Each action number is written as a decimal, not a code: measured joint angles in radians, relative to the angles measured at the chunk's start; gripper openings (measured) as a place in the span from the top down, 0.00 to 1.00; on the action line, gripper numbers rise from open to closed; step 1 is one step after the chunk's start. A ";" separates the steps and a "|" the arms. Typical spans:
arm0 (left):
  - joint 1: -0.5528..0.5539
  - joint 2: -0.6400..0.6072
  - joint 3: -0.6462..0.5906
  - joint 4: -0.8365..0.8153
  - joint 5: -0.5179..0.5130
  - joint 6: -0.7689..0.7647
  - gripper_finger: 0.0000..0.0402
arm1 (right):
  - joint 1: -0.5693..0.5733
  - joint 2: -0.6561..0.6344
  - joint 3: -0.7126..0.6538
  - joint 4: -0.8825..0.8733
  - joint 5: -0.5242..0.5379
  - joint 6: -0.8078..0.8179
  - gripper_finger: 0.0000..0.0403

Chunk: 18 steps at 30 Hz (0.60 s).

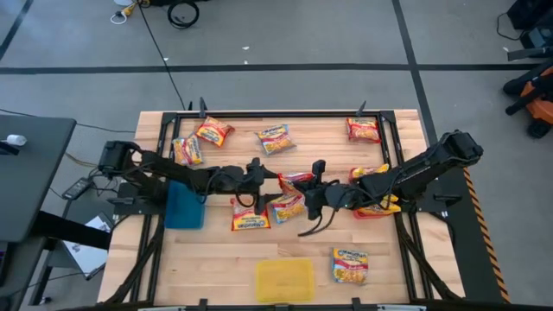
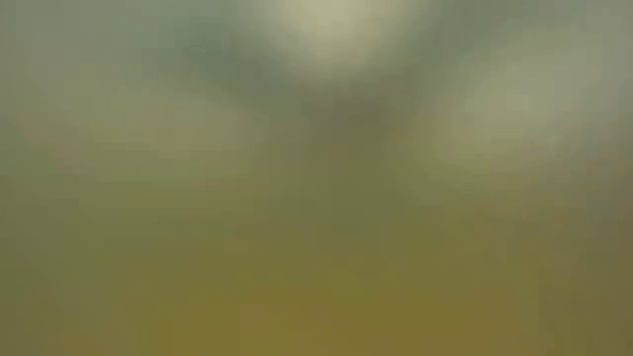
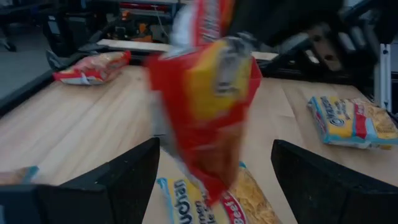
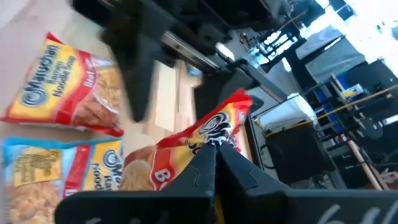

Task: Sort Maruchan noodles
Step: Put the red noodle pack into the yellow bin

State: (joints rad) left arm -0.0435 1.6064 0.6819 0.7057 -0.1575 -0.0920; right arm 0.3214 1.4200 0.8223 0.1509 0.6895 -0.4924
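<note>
We see the right gripper (image 4: 214,155) pinched shut on a red noodle packet (image 4: 208,134) above mid-table; the left gripper (image 3: 214,180) faces it, fingers spread wide, touching nothing. Other packets (image 1: 275,138) lie scattered across the wooden table (image 1: 216,259).

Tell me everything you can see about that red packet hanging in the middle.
The red noodle packet is glossy crinkled plastic with a yellow panel. It hangs above the table's middle, clamped at one edge in the right pincer, which is shut on it. The left pincer stands open either side without touching. Other packets lie beneath.
</note>
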 joint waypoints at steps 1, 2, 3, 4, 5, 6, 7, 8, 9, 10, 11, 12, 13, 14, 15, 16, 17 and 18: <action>0.002 -0.008 0.000 -0.006 -0.005 0.000 0.22 | 0.010 0.000 0.000 0.001 0.001 0.000 0.98; 0.006 -0.017 0.000 -0.013 -0.005 0.000 0.22 | 0.018 0.000 0.000 0.000 0.002 0.000 0.98; 0.011 -0.019 0.001 -0.010 -0.006 -0.001 0.22 | 0.026 0.000 0.000 -0.005 0.003 0.002 0.98; 0.014 -0.019 0.001 -0.009 -0.001 -0.008 0.22 | 0.032 0.000 0.000 -0.003 0.002 0.003 0.98; 0.019 -0.019 0.001 -0.009 0.017 -0.022 0.22 | 0.037 0.000 0.000 -0.003 0.002 0.003 0.98; 0.025 -0.019 0.001 -0.004 0.048 -0.033 0.22 | 0.040 0.000 0.000 0.000 0.004 0.003 0.98; 0.031 -0.018 0.001 0.003 0.092 -0.045 0.22 | 0.041 0.000 0.000 0.006 0.007 0.004 0.98; 0.035 -0.014 0.001 0.014 0.133 -0.052 0.22 | 0.041 0.000 0.000 0.013 0.013 0.012 0.98; 0.037 -0.007 0.001 0.029 0.174 -0.053 0.22 | 0.040 0.000 0.000 0.019 0.018 0.019 0.98; 0.037 -0.002 0.001 0.036 0.208 -0.052 0.22 | 0.040 0.000 0.000 0.026 0.018 0.021 0.98; 0.035 -0.001 0.001 0.041 0.232 -0.052 0.22 | 0.040 0.000 0.000 0.037 0.020 0.021 0.98; 0.033 -0.001 0.001 0.056 0.249 -0.051 0.22 | 0.038 0.000 0.000 0.051 0.021 0.020 0.98; 0.029 0.004 0.001 0.075 0.255 -0.046 0.22 | 0.036 0.000 0.000 0.062 0.021 0.020 0.98; 0.026 0.008 0.003 0.085 0.256 -0.037 0.22 | 0.034 0.000 0.000 0.067 0.021 0.020 0.98; 0.024 0.011 0.002 0.086 0.258 -0.032 0.22 | 0.032 0.000 0.000 0.072 0.020 0.020 0.98; 0.022 0.012 0.001 0.089 0.259 -0.029 0.23 | 0.029 0.000 0.000 0.077 0.020 0.019 0.98; 0.020 0.014 0.003 0.095 0.258 -0.027 0.24 | 0.025 0.000 0.000 0.082 0.018 0.019 0.98; 0.019 0.018 0.011 0.096 0.256 -0.028 0.25 | 0.022 0.000 0.000 0.084 0.016 0.020 0.98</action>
State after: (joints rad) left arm -0.0242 1.6240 0.6932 0.8017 0.0989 -0.1198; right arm 0.3437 1.4200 0.8228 0.2348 0.7050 -0.4725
